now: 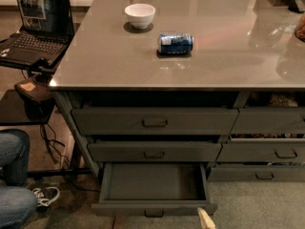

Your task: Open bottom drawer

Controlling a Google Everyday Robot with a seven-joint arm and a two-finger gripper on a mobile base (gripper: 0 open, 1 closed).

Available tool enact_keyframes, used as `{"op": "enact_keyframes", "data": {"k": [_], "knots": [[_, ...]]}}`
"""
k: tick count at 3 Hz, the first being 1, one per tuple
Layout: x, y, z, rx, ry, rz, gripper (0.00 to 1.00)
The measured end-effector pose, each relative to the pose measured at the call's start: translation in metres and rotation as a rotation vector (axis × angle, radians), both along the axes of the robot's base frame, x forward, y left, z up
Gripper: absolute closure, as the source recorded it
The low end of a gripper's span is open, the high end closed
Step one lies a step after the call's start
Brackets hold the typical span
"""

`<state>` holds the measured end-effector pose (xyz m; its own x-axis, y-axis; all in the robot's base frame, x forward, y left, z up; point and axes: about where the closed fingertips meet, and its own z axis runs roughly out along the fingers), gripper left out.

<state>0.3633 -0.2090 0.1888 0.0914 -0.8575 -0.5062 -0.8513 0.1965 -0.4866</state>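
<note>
Camera view shows a white round bowl point(140, 15) and a blue can point(175, 43) lying on its side on the glossy grey counter point(238, 56). Beneath them the wide dark grey bottom drawer point(153, 187) stands pulled out. The pale pincer point(206, 219) pokes up at the lower edge by the drawer front's right end; whether it is open or closed cannot be told.

Nothing in the scene could be read. The can point(175, 43), blue and lying on its side on the countertop point(228, 61), carried pale markings that were perhaps a brand name, but no letter was legible. The laptop point(40, 30) at the left had a lit window on its screen (its contents too small to make out). The gripper point(206, 219) showed only as a pale tip at the lower edge, just in front of the open bottom drawer point(152, 182), and bore no legible mark.
</note>
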Motion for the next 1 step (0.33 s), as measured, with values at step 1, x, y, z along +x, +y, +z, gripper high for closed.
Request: {"op": "enact_keyframes", "data": {"k": [1], "knots": [[0.0, 0.0, 0.0, 0.0, 0.0, 0.0, 0.0]]}}
